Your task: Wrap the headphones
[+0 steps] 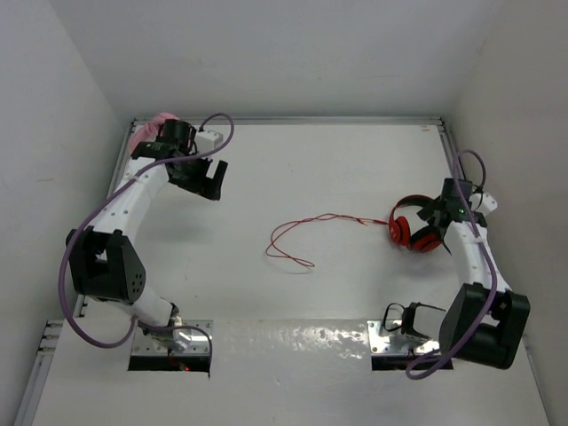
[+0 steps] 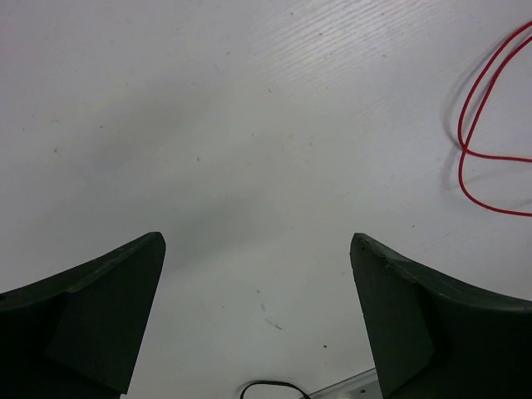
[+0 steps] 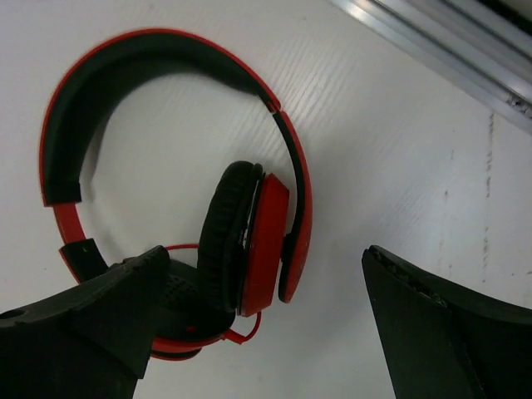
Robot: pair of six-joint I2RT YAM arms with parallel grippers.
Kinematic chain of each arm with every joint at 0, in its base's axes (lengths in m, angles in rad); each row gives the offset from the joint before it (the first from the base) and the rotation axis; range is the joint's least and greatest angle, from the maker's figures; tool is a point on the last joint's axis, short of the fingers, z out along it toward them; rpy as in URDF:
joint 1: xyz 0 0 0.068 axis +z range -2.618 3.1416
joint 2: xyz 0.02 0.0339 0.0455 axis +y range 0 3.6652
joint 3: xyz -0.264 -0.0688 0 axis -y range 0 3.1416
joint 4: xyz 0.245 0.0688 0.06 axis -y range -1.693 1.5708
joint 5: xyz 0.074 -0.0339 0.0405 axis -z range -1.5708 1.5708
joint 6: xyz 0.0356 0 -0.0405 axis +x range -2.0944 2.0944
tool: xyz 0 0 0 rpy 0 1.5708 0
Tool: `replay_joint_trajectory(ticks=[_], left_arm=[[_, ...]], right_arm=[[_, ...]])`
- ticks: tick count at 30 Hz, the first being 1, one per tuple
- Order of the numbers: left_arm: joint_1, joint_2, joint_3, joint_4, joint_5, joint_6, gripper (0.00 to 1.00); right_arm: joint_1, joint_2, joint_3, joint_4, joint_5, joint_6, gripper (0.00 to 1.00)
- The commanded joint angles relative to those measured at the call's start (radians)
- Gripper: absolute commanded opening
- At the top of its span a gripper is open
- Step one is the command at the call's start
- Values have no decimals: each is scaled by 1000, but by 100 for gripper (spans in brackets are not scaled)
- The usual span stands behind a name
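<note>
Headphones (image 3: 259, 241) beneath right fingers (image 3: 108, 320), spread apart, gripping nothing | left fingers (image 2: 100, 303) apart, well clear of headphones

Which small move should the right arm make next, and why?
Probably lower the right gripper and close its fingers on the headphones at the upright earcup. The fingers stand open and hold nothing, the earcup shows between them, and the cable lies loose and unwrapped, so the headphones likely need a firm hold first.

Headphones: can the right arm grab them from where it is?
Probably yes. The open right end effector hovers right over the headphones, and nothing lies between them.
</note>
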Motion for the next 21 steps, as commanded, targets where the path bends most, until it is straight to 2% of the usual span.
replay_joint_trajectory(ticks=[1,3,6,8,9,10,12,13,14,16,17,19,20,21], left_arm=[[-6,-26,0,53,46,-40,91],[-6,-21,12,59,22,-32,91],[-7,-21,37,70,3,-23,91],[-9,-21,52,80,-1,-26,91],[-12,-23,57,85,-6,-27,91],[-13,-24,58,88,-12,-27,91],[-32,-33,69,88,-26,-23,91],[-38,-38,73,84,-27,-10,91],[-49,-46,84,73,-27,0,91],[-56,-53,92,64,-15,42,91],[-64,-62,103,53,-8,57,91],[-75,-72,115,44,12,91,91],[-92,-73,130,35,22,98,91],[-104,-75,138,31,20,111,91]], right_arm=[[-4,59,5,64,-62,40,94],[-2,83,-15,9,-26,77,94],[-2,112,-75,74,-46,59,95],[-2,141,-95,140,-50,46,84],[-2,152,-99,162,-63,10,75],[-2,178,-93,174,-90,-15,56],[-1,195,-54,168,-113,-113,30],[1,193,-43,167,-154,-153,9],[23,176,-28,173,-170,-244,2],[79,150,-9,168,-175,-325,0],[159,133,21,153,-179,-392,0],[272,124,58,128,-155,-428,0],[421,129,96,116,-109,-444,0],[489,135,114,119,-91,-446,0]])
